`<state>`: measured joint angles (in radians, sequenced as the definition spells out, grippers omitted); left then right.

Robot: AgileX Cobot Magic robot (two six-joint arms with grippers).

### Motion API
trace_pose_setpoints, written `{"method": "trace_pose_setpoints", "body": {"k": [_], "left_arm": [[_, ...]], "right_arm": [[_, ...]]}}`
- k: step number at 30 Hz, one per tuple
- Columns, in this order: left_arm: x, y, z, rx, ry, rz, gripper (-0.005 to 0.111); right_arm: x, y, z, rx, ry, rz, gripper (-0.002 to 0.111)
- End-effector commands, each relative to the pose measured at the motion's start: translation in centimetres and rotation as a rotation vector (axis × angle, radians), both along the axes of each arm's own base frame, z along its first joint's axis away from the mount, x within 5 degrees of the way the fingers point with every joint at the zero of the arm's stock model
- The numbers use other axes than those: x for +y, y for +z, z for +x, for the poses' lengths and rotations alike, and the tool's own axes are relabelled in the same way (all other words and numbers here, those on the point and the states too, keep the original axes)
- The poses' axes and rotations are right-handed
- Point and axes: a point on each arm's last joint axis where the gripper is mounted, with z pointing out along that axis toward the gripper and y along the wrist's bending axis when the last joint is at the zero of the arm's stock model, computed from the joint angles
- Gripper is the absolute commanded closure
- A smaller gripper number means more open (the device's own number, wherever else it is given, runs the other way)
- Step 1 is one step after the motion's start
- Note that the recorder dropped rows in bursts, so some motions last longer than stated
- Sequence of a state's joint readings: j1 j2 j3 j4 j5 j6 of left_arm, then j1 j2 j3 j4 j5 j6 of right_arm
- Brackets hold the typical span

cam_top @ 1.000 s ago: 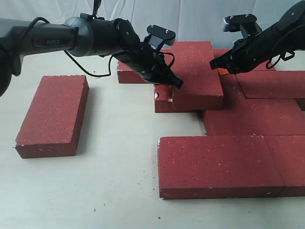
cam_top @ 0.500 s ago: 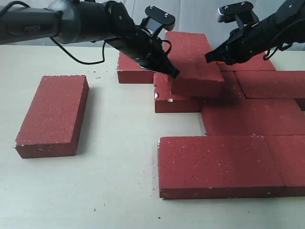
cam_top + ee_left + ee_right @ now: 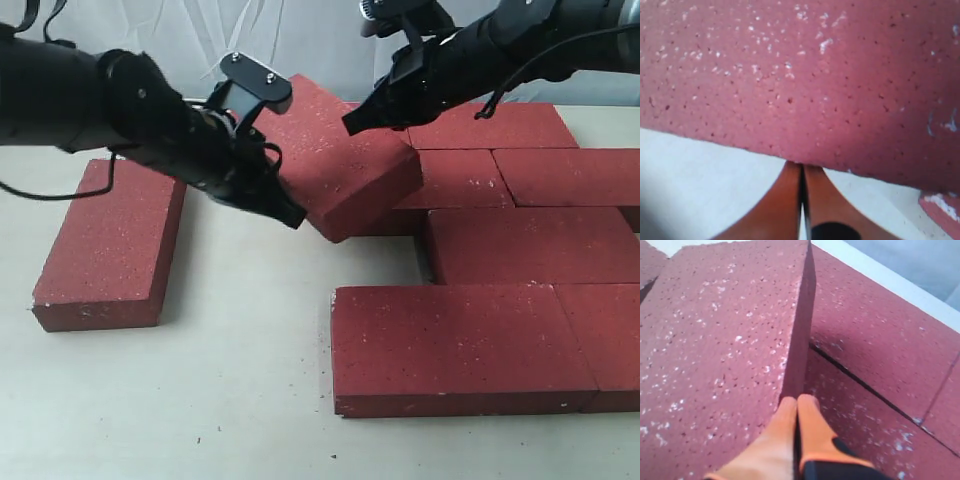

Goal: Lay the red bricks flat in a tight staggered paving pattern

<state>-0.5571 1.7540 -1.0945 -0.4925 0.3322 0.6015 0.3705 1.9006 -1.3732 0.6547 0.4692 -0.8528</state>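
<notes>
One red brick (image 3: 345, 160) hangs tilted over the table left of the paved group, squeezed between both arms. My left gripper (image 3: 293, 217) is shut, and its tips press the brick's lower left edge (image 3: 805, 100). My right gripper (image 3: 351, 124) is shut too, with its orange fingertips (image 3: 790, 407) against the brick's long right side. Neither gripper holds anything between its fingers. Several red bricks lie flat in staggered rows: a front one (image 3: 455, 345), a middle one (image 3: 530, 245) and back ones (image 3: 460, 180). A loose brick (image 3: 110, 240) lies flat at the far left.
The pale table (image 3: 240, 330) shows bare between the loose brick and the paved group. A white cloth backdrop (image 3: 200, 30) hangs behind. Small crumbs of brick dot the table near the front edge.
The brick that lay on top of the back bricks has been carried left and tipped up. Both arms moved left with it, staying shut against its two sides.
</notes>
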Motion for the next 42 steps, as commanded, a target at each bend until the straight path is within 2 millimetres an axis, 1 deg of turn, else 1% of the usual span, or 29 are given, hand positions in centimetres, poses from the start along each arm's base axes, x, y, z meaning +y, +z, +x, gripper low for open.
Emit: {"method": "trace_pose_setpoints", "body": {"k": [1,2,3,5,8,11,14,16,19,23,25,26,27,28,29,30,31,33,34,36,37,38,39,41,42], "left_arm": [[1.7,0.6,-2.0,-0.103,0.125,-0.079,0.107],[2.0,0.5,-2.4,-0.104,0.131,-0.078,0.107],[2.7,-0.1,-3.3,-0.092,0.143,-0.07,0.107],[3.4,-1.1,-4.1,-0.076,0.173,-0.063,0.107],[3.9,-2.3,-4.9,-0.04,0.173,-0.036,0.107],[4.2,-2.9,-5.3,-0.026,0.176,-0.022,0.107],[4.5,-3.3,-5.5,-0.035,0.187,-0.014,0.107],[4.6,-3.2,-5.4,-0.045,0.194,-0.016,0.107],[5.2,-3.2,-5.0,-0.048,0.217,-0.016,0.107],[5.4,-3.5,-5.4,-0.002,0.175,0.017,0.107],[5.4,-3.7,-5.6,0.007,0.139,0.042,0.107],[5.5,-3.5,-5.6,-0.01,0.104,0.068,0.107],[5.8,-3.0,-5.5,-0.029,0.109,0.064,0.107],[5.9,-2.6,-5.6,-0.04,0.107,0.058,0.107],[6.3,-1.6,-5.8,-0.062,0.109,0.044,0.107],[6.4,-1.0,-6.0,-0.065,0.104,0.039,0.107],[6.8,-0.3,-6.8,-0.035,0.068,0.05,0.107],[7.4,0.0,-7.9,0.019,-0.007,0.111,0.107],[7.6,0.0,-8.0,0.028,-0.02,0.128,0.107],[7.7,0.2,-7.6,-0.04,-0.03,0.154,0.107],[8.0,0.8,-6.5,-0.13,0.042,0.113,0.107],[8.4,1.2,-5.9,-0.178,0.083,0.094,0.107],[9.7,1.5,-4.4,-0.269,0.171,0.077,0.107],[11.2,1.3,-2.9,-0.333,0.274,0.059,0.107],[11.9,1.0,-2.1,-0.347,0.315,0.06,0.107]], "right_arm": [[4.4,-0.1,-2.7,0.057,0.133,0.022,0.109],[4.8,-0.2,-2.9,0.053,0.138,0.021,0.109],[5.7,-0.8,-3.2,0.055,0.156,0.015,0.109],[6.8,-1.8,-3.5,0.062,0.172,0.005,0.109],[7.7,-3.3,-3.6,0.072,0.18,-0.014,0.109],[8.2,-4.2,-3.8,0.088,0.19,-0.024,0.109],[9.4,-5.2,-4.1,0.067,0.194,-0.031,0.109],[10.2,-5.1,-4.1,0.053,0.204,-0.025,0.109],[10.6,-5.1,-3.9,0.056,0.223,-0.028,0.109],[10.2,-5.3,-3.4,-0.007,0.257,-0.106,0.109],[9.9,-5.5,-3.4,-0.038,0.308,-0.178,0.109],[9.5,-5.7,-3.4,-0.064,0.358,-0.256,0.109],[9.0,-5.8,-3.1,-0.083,0.358,-0.308,0.109],[8.6,-5.6,-2.8,-0.09,0.339,-0.322,0.109],[7.6,-5.3,-2.1,-0.101,0.286,-0.34,0.109],[7.0,-5.0,-1.7,-0.1,0.255,-0.337,0.109],[6.3,-4.8,-1.4,-0.076,0.223,-0.329,0.109],[5.7,-5.1,-1.6,-0.015,0.228,-0.349,0.109],[5.6,-5.2,-1.8,0.003,0.233,-0.357,0.109],[5.6,-5.1,-2.0,0.027,0.232,-0.351,0.109],[5.6,-4.6,-2.4,0.058,0.223,-0.325,0.109],[5.8,-4.0,-2.9,0.096,0.217,-0.293,0.109],[6.1,-2.6,-4.4,0.183,0.248,-0.236,0.109],[6.6,-1.5,-6.2,0.265,0.353,-0.207,0.109],[6.7,-1.2,-7.0,0.305,0.416,-0.207,0.109]]}}
